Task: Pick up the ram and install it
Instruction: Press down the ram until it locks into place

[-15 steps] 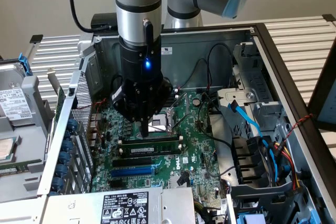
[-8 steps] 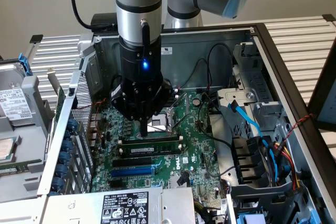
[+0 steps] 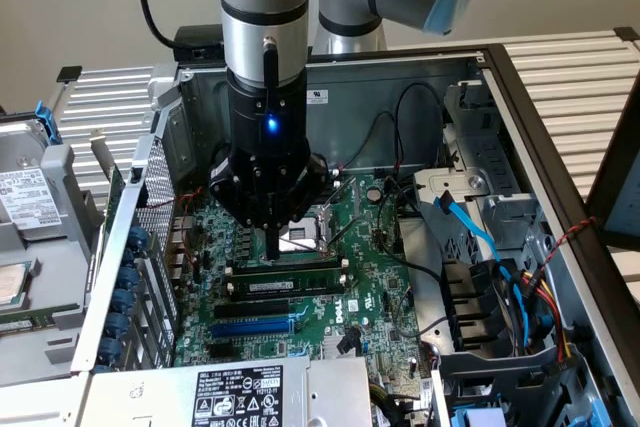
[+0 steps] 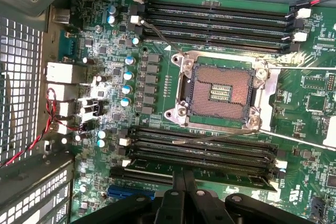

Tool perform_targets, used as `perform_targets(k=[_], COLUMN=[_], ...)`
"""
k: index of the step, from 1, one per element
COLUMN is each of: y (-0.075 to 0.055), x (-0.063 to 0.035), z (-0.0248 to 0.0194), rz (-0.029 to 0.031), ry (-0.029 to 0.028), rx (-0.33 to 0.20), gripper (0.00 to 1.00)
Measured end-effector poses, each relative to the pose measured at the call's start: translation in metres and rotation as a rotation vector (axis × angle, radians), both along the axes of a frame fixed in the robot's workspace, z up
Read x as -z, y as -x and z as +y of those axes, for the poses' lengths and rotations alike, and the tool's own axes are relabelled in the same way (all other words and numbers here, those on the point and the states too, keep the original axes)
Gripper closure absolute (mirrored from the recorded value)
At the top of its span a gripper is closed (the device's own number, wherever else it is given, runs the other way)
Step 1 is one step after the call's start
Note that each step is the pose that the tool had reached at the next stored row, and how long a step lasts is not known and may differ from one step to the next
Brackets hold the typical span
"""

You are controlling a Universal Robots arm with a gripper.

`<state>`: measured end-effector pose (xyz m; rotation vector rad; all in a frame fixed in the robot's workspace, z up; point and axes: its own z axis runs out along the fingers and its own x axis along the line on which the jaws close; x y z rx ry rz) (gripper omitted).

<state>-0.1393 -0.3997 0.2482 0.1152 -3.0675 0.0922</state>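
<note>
Dark and thin, the ram (image 3: 290,284) is lying left-to-right in its slot directly beneath the gripper (image 3: 272,244), whose pinched-together fingers are above its top edge.

The ram (image 3: 290,285) is a long, thin, dark stick with black chips and a small white label on its face. It stands on edge, level, running across the exterior view from left to right, at about 6 o'clock from the processor socket (image 3: 300,237) and just beside it. The blue slot (image 3: 255,328) lies further out at 6 o'clock. From the wrist view it shows edge-on (image 4: 236,178), a narrow strip among the black slots.
</note>
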Motion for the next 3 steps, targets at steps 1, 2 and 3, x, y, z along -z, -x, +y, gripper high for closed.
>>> perform_targets(k=[1,2,3], y=[0.0,0.0,0.0], x=[0.0,0.0,0.0], z=[0.0,0.0,0.0], rz=[0.0,0.0,0.0], ry=[0.0,0.0,0.0], rx=[0.0,0.0,0.0], gripper=[0.89,0.89,0.89])
